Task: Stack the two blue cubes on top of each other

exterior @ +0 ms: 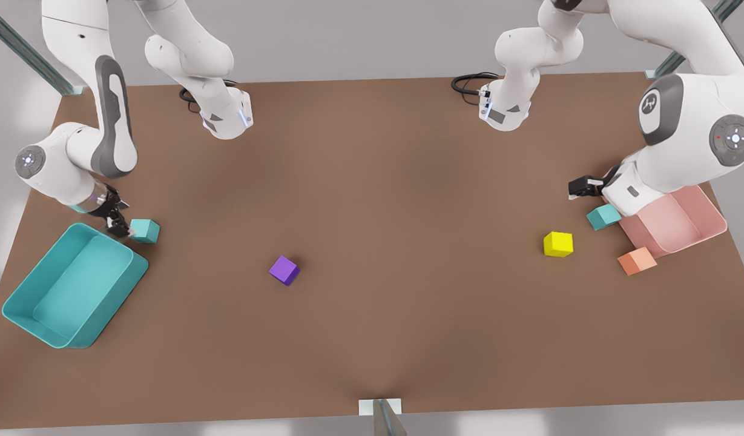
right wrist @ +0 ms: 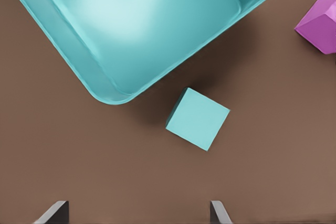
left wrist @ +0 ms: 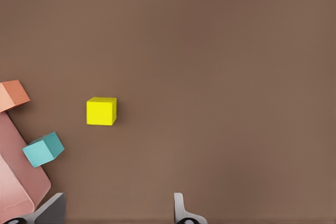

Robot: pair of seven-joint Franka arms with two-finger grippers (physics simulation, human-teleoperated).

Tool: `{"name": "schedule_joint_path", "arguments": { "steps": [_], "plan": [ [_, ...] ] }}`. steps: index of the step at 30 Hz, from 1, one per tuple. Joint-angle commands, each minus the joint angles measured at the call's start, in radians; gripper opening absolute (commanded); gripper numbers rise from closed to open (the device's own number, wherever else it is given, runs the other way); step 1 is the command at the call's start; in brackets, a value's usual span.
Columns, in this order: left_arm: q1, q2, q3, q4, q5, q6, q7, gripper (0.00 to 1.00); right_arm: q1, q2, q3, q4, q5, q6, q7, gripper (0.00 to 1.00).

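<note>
So, quick rundown of where I'm at: my right gripper (exterior: 118, 225) is down low on the front view's left, hovering behind the teal bin (exterior: 20, 284) and the first blue cube (exterior: 145, 231), with that cube just ahead of my fingers but not between them. From the right wrist, the same blue cube (right wrist: 198, 118) lies flat on the brown table (exterior: 372, 181) just off the bin's rounded corner (right wrist: 107, 95), and my fingertips (right wrist: 53, 212) are spread wide with nothing in them. My left gripper (exterior: 580, 186) is over on the front view's right, up above the table beside the pink bin (exterior: 707, 212), fingers also wide apart and empty going by the left wrist view (left wrist: 178, 208). The second blue cube (exterior: 603, 217) sits tilted against the pink bin's edge, near that gripper but not touched by it. A yellow cube (exterior: 558, 244) is close by, an orange cube (exterior: 637, 261) rests at the bin's near corner, and a purple cube (exterior: 284, 270) sits alone mid-table. The two blue cubes are well apart, on opposite sides of the table.
</note>
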Motion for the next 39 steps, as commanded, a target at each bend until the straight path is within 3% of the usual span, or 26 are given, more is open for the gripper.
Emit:
{"name": "schedule_joint_path", "arguments": {
  "steps": [1,18,39],
  "plan": [
    [0.001,0.000,0.000,-0.001,0.001,0.000,0.004,1.00,0.035,-0.009,0.002,-0.038,-0.001,0.186,0.246,1.00],
    [-0.005,0.000,-0.002,-0.003,-0.001,-0.002,0.002,1.00,0.009,0.173,-0.006,-0.049,-0.004,0.280,0.361,1.00],
    [-0.005,0.012,-0.003,-0.006,-0.001,-0.006,0.002,1.00,-0.049,0.244,-0.016,-0.085,-0.003,0.358,0.295,1.00]
  ]
}}
